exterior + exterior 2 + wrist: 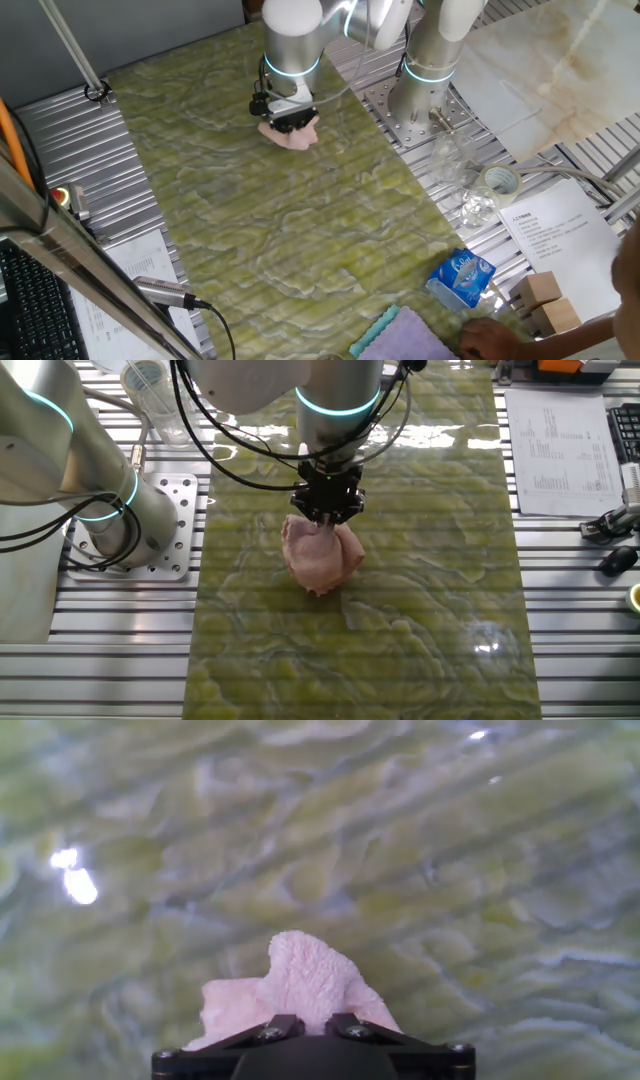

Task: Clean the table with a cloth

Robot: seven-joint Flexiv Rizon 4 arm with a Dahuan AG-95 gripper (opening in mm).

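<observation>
Gripper (pixel 326 510) pinches cloth (pixel 320 555), bunched above table (pixel 430 610); wiping not underway. Next: press down & sweep across.

I see bare worktop (pixel 420 610) all around my pincer (pixel 326 510), so it can slide any way. The blue packet (pixel 462 278) and fluffy cloth (pixel 400 335) sit at the far end.
</observation>
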